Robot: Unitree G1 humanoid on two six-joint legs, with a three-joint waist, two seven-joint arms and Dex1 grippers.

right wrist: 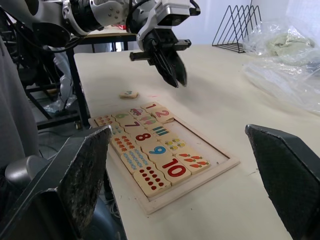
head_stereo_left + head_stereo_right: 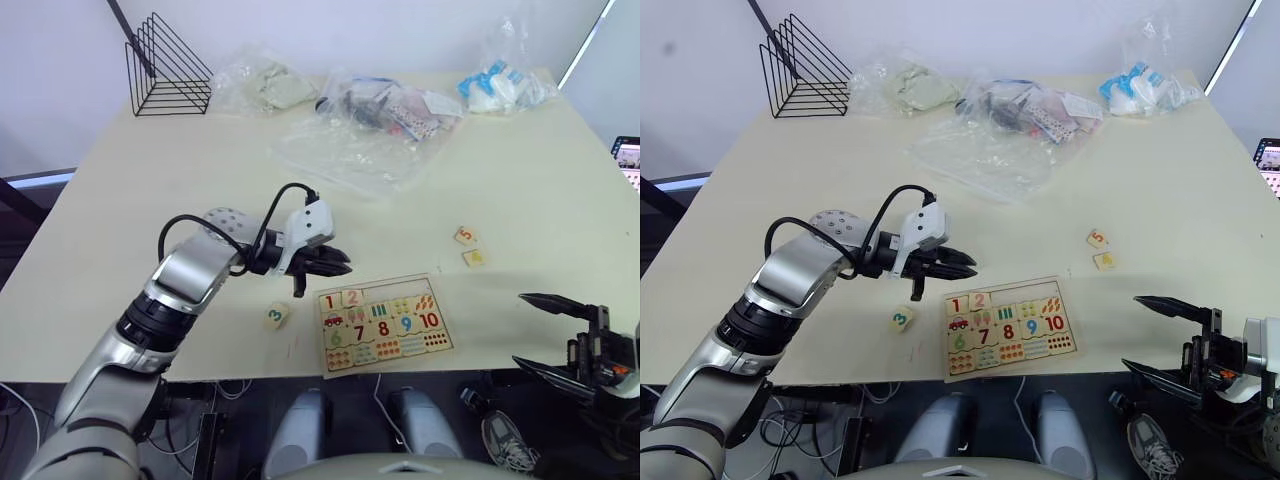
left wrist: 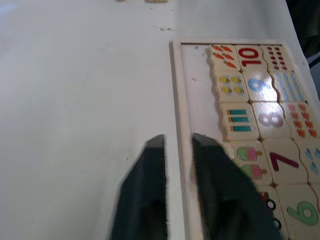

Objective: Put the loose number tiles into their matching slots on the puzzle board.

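Low in the frame, the puzzle board (image 2: 385,326) holds tiles 1 and 2; three loose ones: 3 (image 2: 276,315), 5 (image 2: 465,235), one yellow (image 2: 474,257). My left tool (image 2: 335,264) nearly together, empty; my right tool (image 2: 545,332) wide apart.

Probably a lab or test room: plain pale tabletop (image 2: 150,180), bare white wall, clear plastic bags (image 2: 350,125) at 12 o'clock, black wire rack (image 2: 165,65) at 11 o'clock.

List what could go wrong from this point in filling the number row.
1. The 2 tile looks tilted over the slot edge, so it may not be seated.
2. The 3 tile lies near the table's front edge; a clumsy grasp by the left gripper might push it off.
3. The 5 tile lies away from both grippers.
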